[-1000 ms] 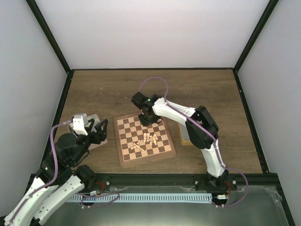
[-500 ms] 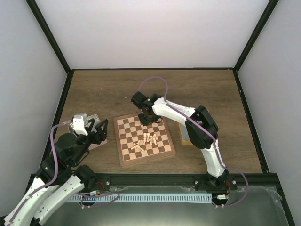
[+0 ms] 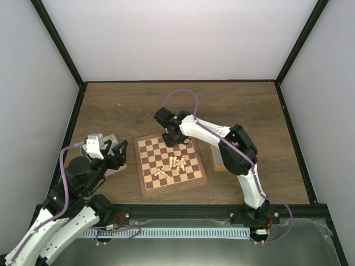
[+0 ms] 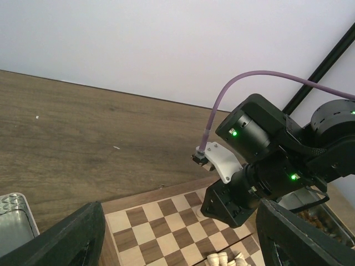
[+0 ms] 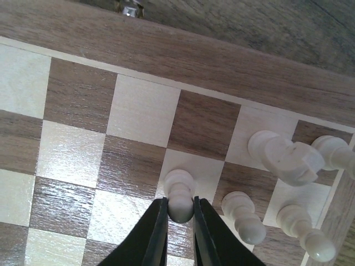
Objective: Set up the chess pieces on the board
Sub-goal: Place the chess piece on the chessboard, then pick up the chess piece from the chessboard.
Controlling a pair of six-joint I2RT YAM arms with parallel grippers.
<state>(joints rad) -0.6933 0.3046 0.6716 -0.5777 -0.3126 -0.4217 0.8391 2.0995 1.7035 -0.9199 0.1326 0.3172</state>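
Note:
The board (image 3: 191,176) lies in the middle of the table. A heap of cream chess pieces (image 3: 172,165) lies on its near half. My right gripper (image 3: 176,139) is at the board's far edge. In the right wrist view it (image 5: 180,215) is shut on an upright cream pawn (image 5: 179,191) whose base rests on a light square. More cream pieces (image 5: 285,158) stand to its right. My left gripper (image 3: 113,152) hovers left of the board, open and empty. In the left wrist view it (image 4: 183,246) faces the board (image 4: 161,221) and the right gripper (image 4: 238,205).
A silver tin (image 3: 108,139) sits under my left gripper, left of the board. A second tin (image 3: 217,159) lies right of the board, partly hidden by my right arm; it holds dark pieces (image 4: 319,209). The black frame posts and walls enclose the table.

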